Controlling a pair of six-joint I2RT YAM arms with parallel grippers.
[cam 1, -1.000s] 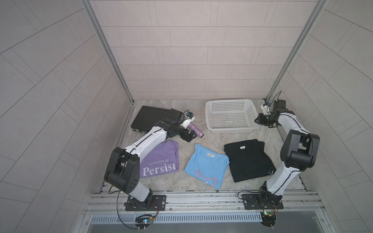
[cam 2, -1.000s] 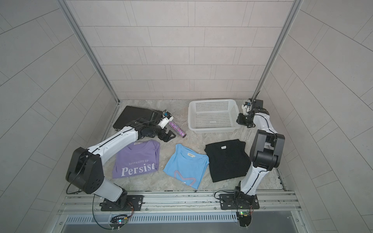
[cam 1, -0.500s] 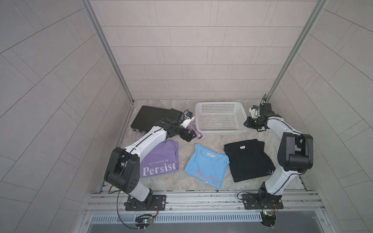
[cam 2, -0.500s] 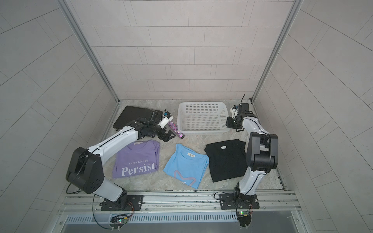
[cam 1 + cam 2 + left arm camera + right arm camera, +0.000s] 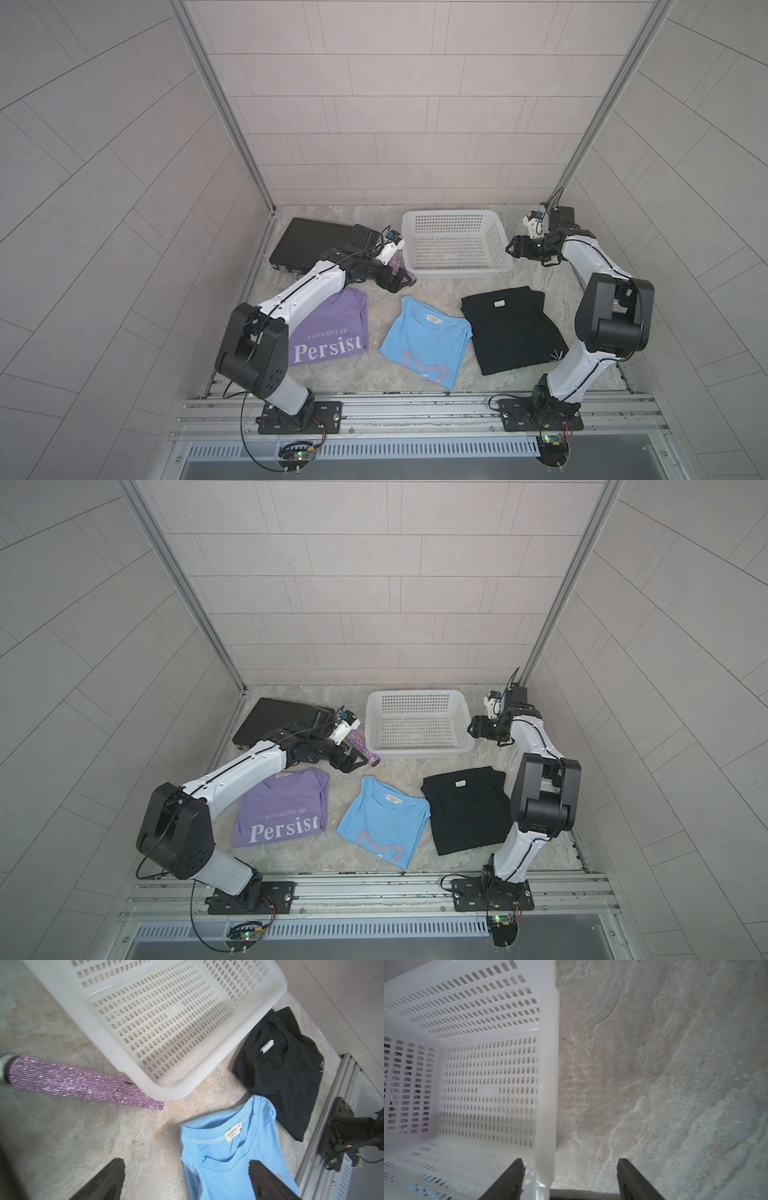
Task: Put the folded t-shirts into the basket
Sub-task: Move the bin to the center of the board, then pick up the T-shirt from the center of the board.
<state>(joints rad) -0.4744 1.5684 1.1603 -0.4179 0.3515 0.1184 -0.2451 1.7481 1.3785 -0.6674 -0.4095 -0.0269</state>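
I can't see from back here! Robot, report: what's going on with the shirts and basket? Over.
Left hand open, empty. Right hand open, astride basket rim. Purple shirt, blue shirt, black shirt all outside basket. Sparkly tube by basket corner.

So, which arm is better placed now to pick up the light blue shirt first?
Probably the left: the left gripper is open, close to the collar of the light blue shirt. The right gripper, also open, straddles the rim of the basket, farther from it.
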